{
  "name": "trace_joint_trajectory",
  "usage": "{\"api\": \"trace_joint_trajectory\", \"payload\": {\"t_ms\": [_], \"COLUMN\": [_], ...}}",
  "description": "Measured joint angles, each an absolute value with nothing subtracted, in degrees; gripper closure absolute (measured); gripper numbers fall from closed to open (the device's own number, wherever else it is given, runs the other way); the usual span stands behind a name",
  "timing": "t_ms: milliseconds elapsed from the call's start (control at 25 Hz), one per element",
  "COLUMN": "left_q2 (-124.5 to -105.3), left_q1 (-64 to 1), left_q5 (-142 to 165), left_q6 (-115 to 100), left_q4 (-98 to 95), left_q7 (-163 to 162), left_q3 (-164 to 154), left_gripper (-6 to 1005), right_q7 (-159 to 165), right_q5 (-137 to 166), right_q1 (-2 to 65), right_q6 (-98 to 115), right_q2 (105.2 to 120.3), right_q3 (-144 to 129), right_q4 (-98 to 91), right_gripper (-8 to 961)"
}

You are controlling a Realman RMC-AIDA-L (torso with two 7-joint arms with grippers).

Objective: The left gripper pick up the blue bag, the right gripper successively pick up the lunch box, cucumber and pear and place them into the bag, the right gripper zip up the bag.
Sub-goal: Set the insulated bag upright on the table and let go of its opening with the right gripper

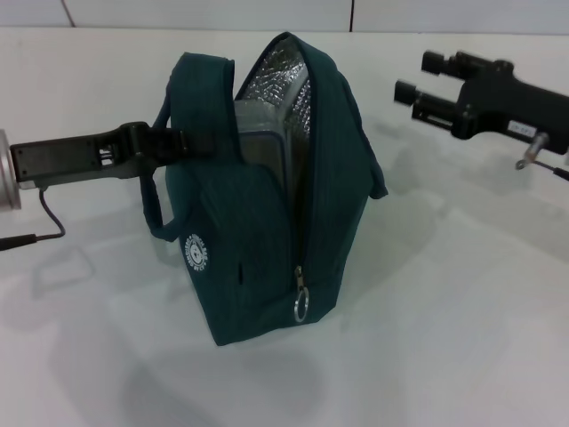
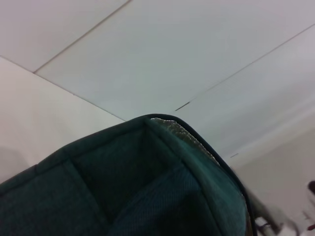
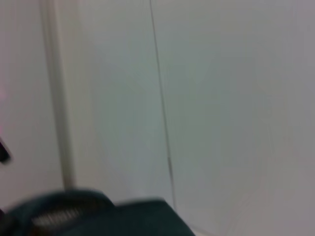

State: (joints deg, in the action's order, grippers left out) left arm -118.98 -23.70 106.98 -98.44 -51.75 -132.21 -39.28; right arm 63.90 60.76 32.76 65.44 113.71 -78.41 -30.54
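The blue bag [image 1: 267, 205] stands upright in the middle of the white table, its top unzipped and the silver lining showing. A pale rounded rectangle, the lunch box [image 1: 262, 156], sits inside the mouth. The zipper's ring pull [image 1: 302, 305] hangs low on the front edge. My left gripper [image 1: 194, 142] reaches in from the left and is shut on the bag's upper side by a handle. The bag's fabric [image 2: 147, 187] fills the lower left wrist view. My right gripper [image 1: 420, 78] hovers open and empty to the bag's upper right, apart from it. Cucumber and pear are out of view.
The white table [image 1: 462, 338] spreads around the bag. A thin black cable [image 1: 49, 222] trails from the left wrist. The bag's dark top [image 3: 123, 216] shows blurred in the right wrist view, below a pale wall.
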Motion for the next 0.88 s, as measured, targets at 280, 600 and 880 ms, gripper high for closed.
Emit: {"api": "trace_joint_trajectory", "payload": {"t_ms": [280,600,880], "left_q2": [-119.09,-119.05,-119.11], "left_q1": [-24.22,-24.44,-24.77], "left_q5": [106.90,106.86,106.79], "left_q6": [-98.44,-98.41,-97.82], "left_q4": [-51.76,-51.77,-51.74], "left_q7": [-132.33,-132.37,-132.36], "left_q3": [-39.29,-39.29,-39.29], "left_gripper": [965,964,964], "right_q7": [63.65,63.54,63.45], "right_q5": [65.14,65.52,65.57], "right_q1": [34.89,38.91,41.58], "right_q6": [57.23,57.25,54.82], "right_q2": [115.41,115.86,116.10], "right_q3": [-79.13,-80.73,-81.13], "right_q4": [-30.10,-26.86,-25.72], "right_gripper": [281,140,140]}}
